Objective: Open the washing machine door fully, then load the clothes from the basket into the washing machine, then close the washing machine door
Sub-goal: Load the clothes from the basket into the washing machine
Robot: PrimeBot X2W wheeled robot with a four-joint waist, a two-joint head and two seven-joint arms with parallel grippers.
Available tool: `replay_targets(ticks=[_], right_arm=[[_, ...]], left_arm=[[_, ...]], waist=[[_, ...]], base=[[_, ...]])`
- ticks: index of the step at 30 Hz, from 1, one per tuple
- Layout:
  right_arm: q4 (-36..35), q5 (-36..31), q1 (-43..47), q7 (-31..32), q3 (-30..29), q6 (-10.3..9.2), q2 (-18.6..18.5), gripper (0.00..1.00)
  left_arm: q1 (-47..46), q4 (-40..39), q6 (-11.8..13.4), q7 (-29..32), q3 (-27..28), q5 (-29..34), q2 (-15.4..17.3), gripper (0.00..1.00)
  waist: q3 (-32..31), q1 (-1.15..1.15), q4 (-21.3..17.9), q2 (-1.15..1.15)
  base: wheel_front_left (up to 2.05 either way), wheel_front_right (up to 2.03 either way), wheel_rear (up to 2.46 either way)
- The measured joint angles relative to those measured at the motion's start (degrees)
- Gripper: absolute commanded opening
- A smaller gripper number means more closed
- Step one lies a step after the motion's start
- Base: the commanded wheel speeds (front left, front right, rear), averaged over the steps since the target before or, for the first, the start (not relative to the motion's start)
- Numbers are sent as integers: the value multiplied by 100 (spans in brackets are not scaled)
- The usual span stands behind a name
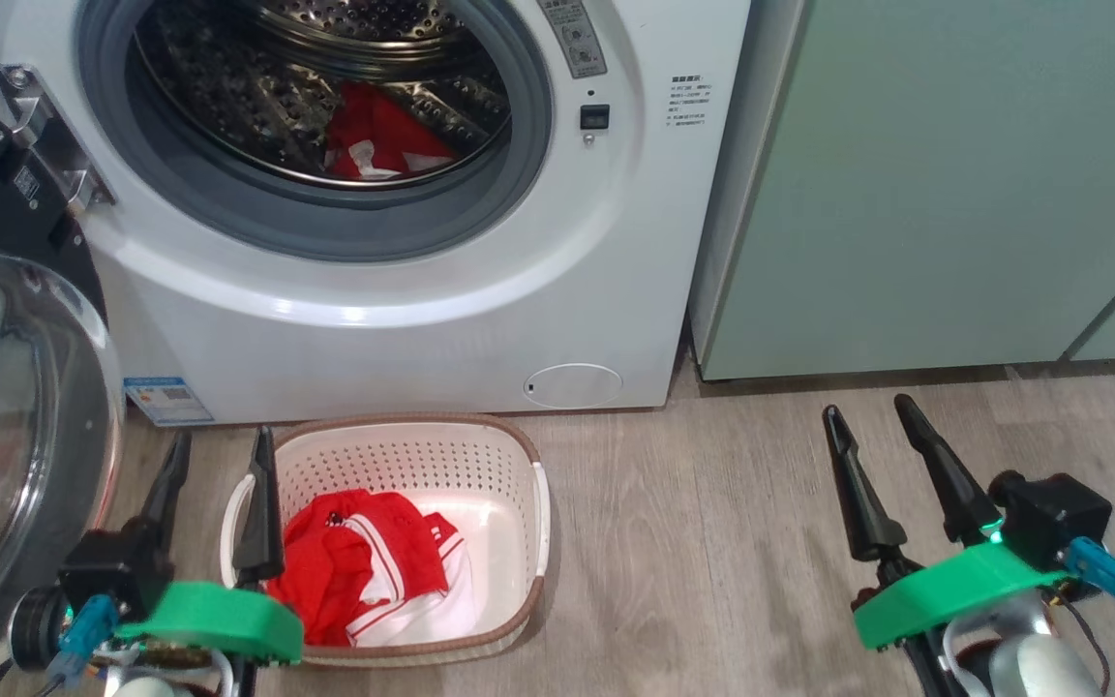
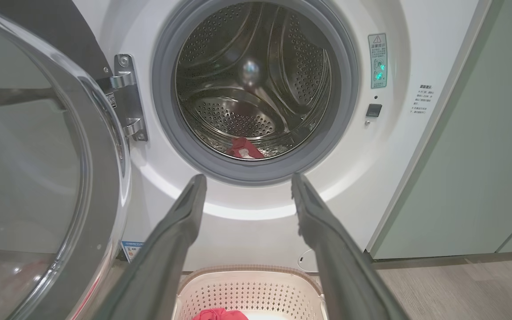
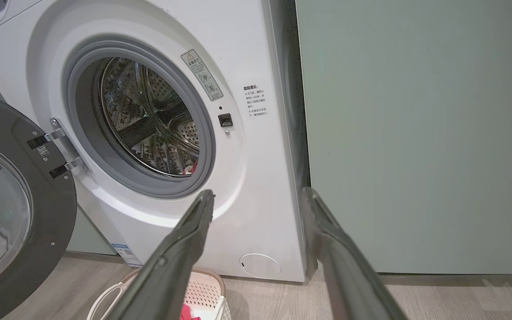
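glossy glass door [image 1: 6, 436], perforated plastic basket [image 1: 403, 465], red cloth [image 1: 354, 571].

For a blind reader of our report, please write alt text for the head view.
A white washing machine stands with its door wide open at left and one red garment in its drum. A cream basket on the floor before it holds more red clothes. The open left gripper is at the basket's left edge; the open right gripper is over the floor.

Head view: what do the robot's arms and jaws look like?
Each arm ends in jaws of two long, dark, tapering fingers on a black block. A bright green curved bracket wraps each wrist, with a small blue plug and thin cables beside it. The forearm behind is pale grey and rounded.
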Motion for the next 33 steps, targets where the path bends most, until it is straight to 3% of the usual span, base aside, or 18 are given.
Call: replay_targets(ticks=[10, 14, 23, 33], right_arm=[[-25, 1, -7, -8, 66, 0, 0, 100], [-112, 8, -74, -36, 112, 0, 0, 100], [-267, 9, -712, -191, 365, 0, -1, 100], [-258, 119, -1402, -469, 691, 0, -2, 100]], left_arm=[[-61, 22, -10, 0, 77, 99, -24, 100], [-437, 264, -155, 23, -18, 140, -15, 100], [-2124, 2168, -564, 413, -268, 58, 12, 100], [-3833, 4562, -715, 721, -557, 71, 58, 100]], waist=[[147, 0, 29, 0], [373, 0, 32, 0], [1299, 2, -112, 0], [2604, 3, -480, 0]], base=[[0, 0, 0], [0, 0, 0], [0, 0, 0], [0, 0, 0]])
